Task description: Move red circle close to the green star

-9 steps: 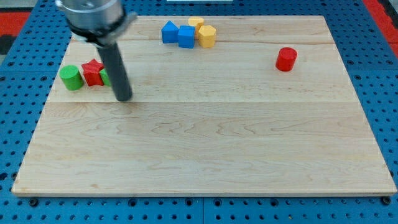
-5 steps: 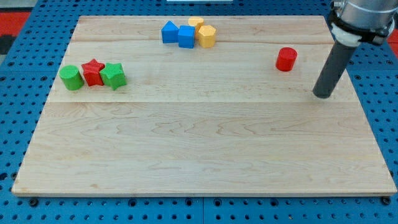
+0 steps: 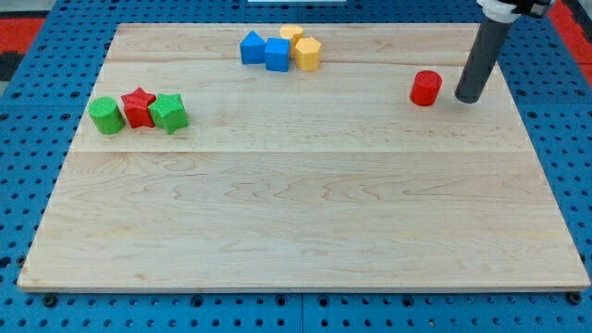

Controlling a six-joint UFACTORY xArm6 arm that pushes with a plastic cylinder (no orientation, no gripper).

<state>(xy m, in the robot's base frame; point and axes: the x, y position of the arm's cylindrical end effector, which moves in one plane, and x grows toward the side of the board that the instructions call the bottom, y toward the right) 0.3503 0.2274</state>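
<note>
The red circle [image 3: 425, 88] stands at the view's upper right of the wooden board [image 3: 305, 222]. My tip [image 3: 467, 96] rests on the board just to the right of the red circle, a small gap apart from it. The green star [image 3: 168, 112] sits far off at the view's left, touching a red star [image 3: 138, 106]. A green circle [image 3: 106, 116] stands to the left of the red star.
At the view's top middle stands a tight group: a blue triangular block [image 3: 252, 46], a blue cube [image 3: 277, 55], a yellow hexagon [image 3: 308, 53] and a yellow block [image 3: 291, 35] behind them. Blue pegboard [image 3: 28, 185] surrounds the board.
My tip swept from beside the green star at the left across to the right side, then moved up and a little left to just right of the red circle. No block has moved.
</note>
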